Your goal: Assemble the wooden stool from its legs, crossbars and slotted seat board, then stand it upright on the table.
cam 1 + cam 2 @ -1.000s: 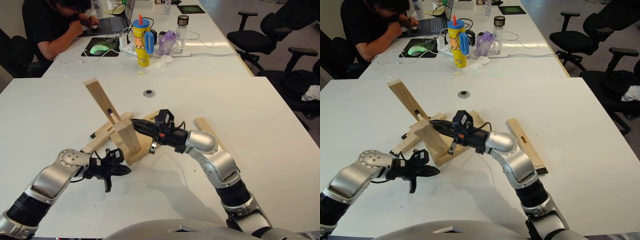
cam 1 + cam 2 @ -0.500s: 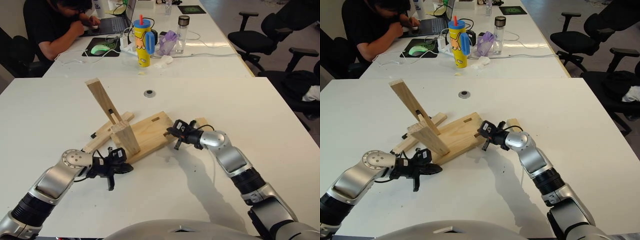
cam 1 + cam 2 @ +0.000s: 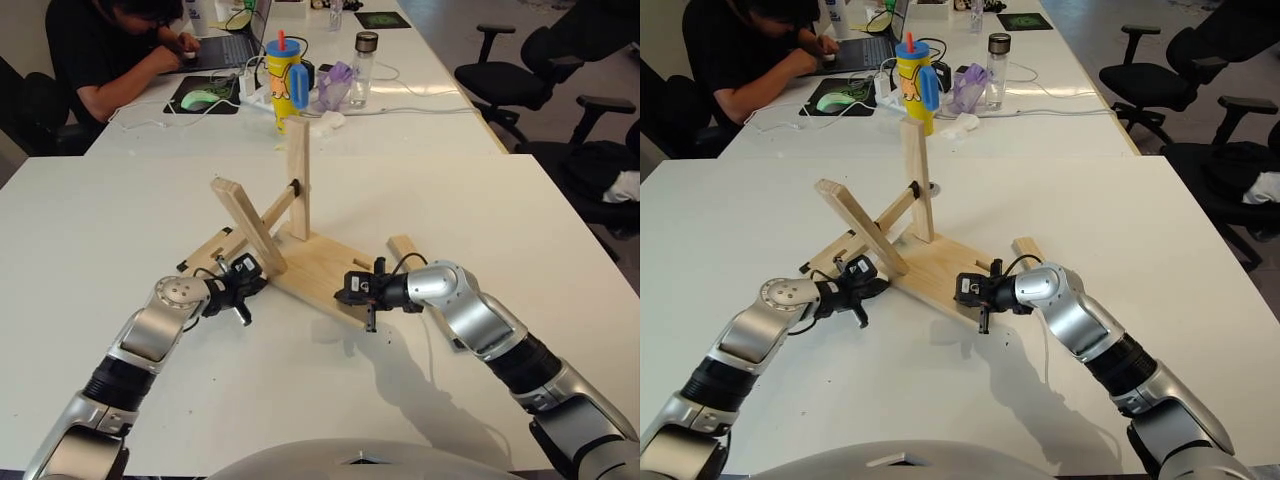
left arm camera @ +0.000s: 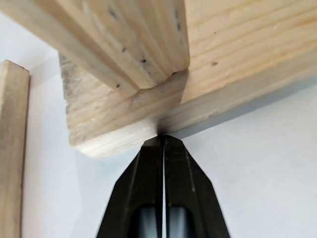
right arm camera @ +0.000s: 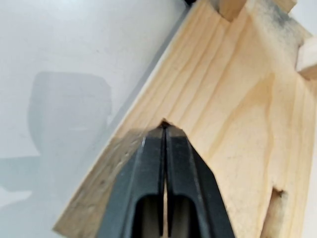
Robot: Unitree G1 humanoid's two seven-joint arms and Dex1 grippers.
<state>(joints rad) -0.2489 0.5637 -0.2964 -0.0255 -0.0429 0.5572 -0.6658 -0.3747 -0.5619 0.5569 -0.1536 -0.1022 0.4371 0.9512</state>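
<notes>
Two closed grippers touch the seat board (image 3: 320,268), which lies flat on the tabletop (image 3: 100,220): the left gripper (image 3: 243,292) at its corner, the right gripper (image 3: 352,290) on its near edge. On it an upright leg (image 3: 298,180) and a tilted leg (image 3: 245,222) stand joined by a crossbar (image 3: 280,207). Loose pieces (image 3: 205,253) beside it lie unfitted, so the stool looks about half built.

The right arm (image 3: 470,315) hides most of the loose leg (image 3: 402,245) lying behind it. The seat board (image 4: 247,59) runs off the edges in both wrist views.
</notes>
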